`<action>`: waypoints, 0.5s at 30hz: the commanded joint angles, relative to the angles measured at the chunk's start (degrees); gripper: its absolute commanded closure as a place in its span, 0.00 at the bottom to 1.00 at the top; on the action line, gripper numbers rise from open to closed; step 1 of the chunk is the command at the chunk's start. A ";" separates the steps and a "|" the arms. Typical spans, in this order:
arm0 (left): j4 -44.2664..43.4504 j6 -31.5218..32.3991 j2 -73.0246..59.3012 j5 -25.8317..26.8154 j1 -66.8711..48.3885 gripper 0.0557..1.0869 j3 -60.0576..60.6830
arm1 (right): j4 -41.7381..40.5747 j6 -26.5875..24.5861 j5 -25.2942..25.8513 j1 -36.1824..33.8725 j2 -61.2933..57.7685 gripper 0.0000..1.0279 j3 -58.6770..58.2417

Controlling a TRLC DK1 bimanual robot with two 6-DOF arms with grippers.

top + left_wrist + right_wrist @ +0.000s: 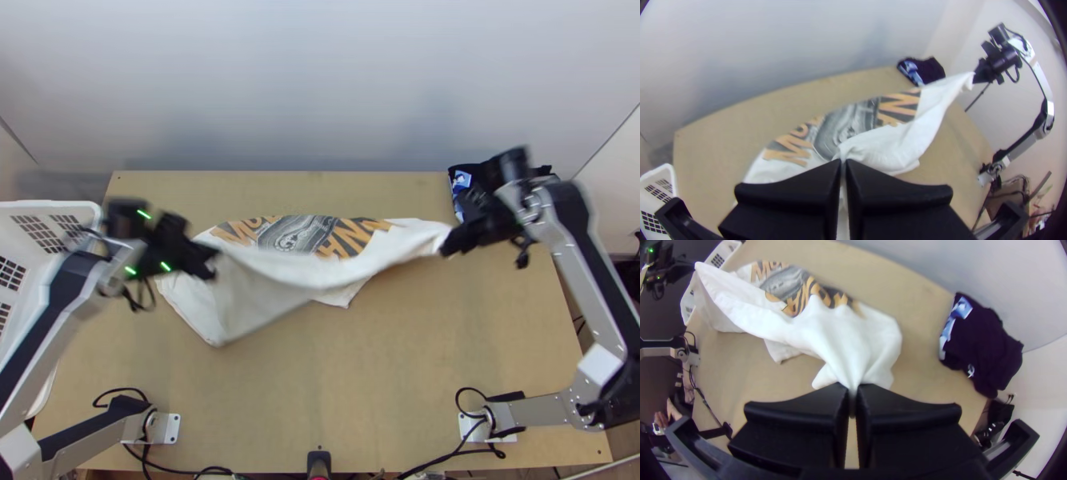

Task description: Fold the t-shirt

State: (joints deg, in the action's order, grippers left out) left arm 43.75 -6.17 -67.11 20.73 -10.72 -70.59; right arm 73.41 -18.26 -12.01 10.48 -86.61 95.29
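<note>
1. Gripping the white t-shirt (260, 300) by one side with the left claw (214, 266), closed tight and blurred in the top view; cannot tell which part lies inside.
2. Clamping the opposite side in the right claw (446, 243), also blurred there; bunched cloth at the pinch, too gathered to identify.
3. Stretched between both claws over the table (400, 360), with the near part raised and sagging, covering some of the print (300, 234); hard to make out how much touches wood.
4. Cut off at the top view's left edge, as for the white basket (48, 206).
5. Partly hidden behind the right arm there, as for the dark garment (982, 346).
</note>
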 commanded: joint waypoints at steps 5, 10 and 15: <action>-13.69 2.40 5.50 -10.27 9.58 0.96 -18.53 | -5.99 15.71 -0.21 0.59 4.69 0.97 26.88; -28.72 4.68 10.60 -19.41 8.96 0.96 -17.13 | -22.34 26.70 -0.03 -0.11 11.02 0.97 26.71; -33.99 4.77 15.52 -22.93 8.52 0.96 -17.22 | -28.85 31.71 3.75 -0.81 15.59 0.97 30.66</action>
State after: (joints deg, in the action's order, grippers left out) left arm 19.11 -2.11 -57.58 4.08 -2.44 -86.70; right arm 54.81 5.30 -11.55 10.33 -76.93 120.46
